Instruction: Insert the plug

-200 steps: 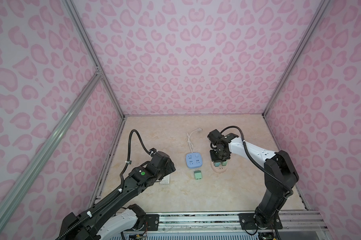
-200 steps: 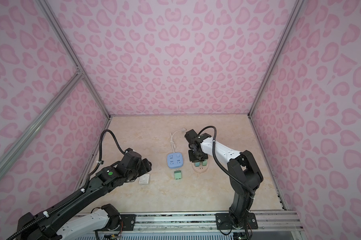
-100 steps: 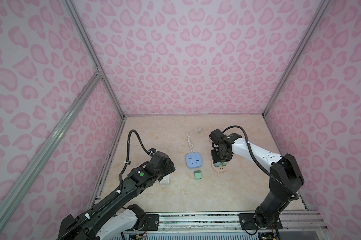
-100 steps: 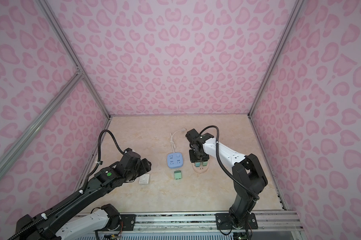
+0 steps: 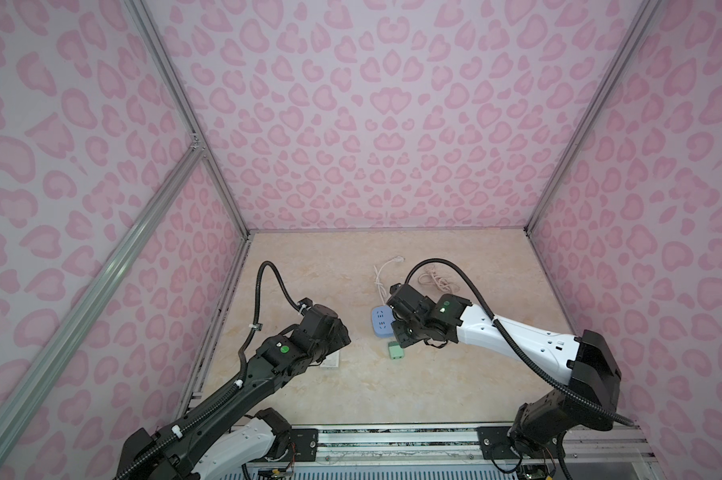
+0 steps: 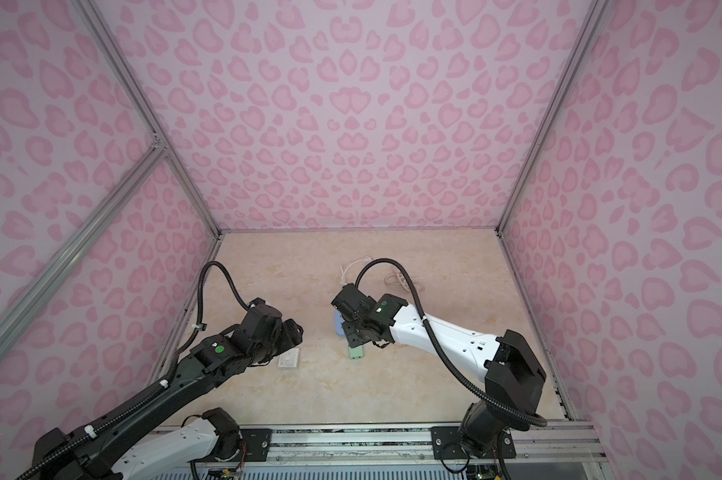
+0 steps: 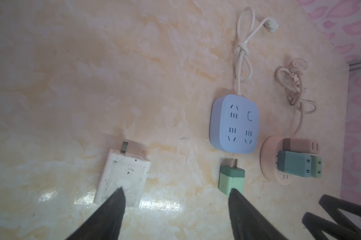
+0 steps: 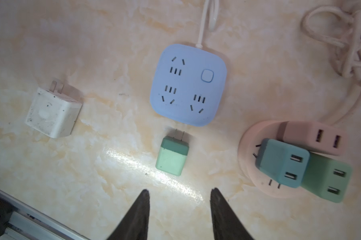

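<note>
Right fingers [image 8: 138, 216] now near two-tone green two-pin plug [image 8: 172, 159], parted, empty; left fingers [image 7: 111, 214] wide, empty

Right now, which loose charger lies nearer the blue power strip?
The loose green charger, prongs pointing at the blue power strip; the white charger lies farther off.

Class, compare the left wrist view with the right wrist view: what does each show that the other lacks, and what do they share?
Only the left wrist view: the white cable's plug end and the pink wall. Only the right wrist view: the rail at the table's front edge. Both: blue power strip, white charger, loose green charger and the round pink socket.
</note>
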{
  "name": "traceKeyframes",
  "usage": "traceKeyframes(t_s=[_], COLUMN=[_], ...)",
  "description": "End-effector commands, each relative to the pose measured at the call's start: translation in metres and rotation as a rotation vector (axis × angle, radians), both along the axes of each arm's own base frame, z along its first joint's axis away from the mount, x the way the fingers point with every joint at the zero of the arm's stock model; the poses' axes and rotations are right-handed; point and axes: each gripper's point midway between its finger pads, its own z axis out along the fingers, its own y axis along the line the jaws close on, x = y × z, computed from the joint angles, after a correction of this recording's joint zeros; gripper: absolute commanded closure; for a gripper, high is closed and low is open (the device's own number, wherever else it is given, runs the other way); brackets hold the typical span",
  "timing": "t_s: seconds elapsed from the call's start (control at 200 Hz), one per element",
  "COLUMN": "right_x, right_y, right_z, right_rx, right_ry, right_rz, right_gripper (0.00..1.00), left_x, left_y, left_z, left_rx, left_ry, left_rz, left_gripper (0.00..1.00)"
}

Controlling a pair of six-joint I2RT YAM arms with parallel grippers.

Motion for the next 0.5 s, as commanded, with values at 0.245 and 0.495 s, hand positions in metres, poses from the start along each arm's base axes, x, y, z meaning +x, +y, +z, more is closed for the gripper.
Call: traceKeyframes(t_s=[0.245,0.495], right_x=[-0.012,-0.012], right_y=[0.031,0.040], right_z=[-0.011,-0.016], right_rx=[0.036,0.031], right_ry=[-0.066,-0.055], right_rz=[-0.009,0.021], right_gripper=[0.54,0.54], left_x=[-0.002,-0.001], left_y=[0.005,0.002], left_z=[0.007,0.004], left_rx=[-0.001,0.006], left_ry=[-0.035,-0.021], left_rz=[-0.003,-0.016], left_gripper=[0.20,0.20])
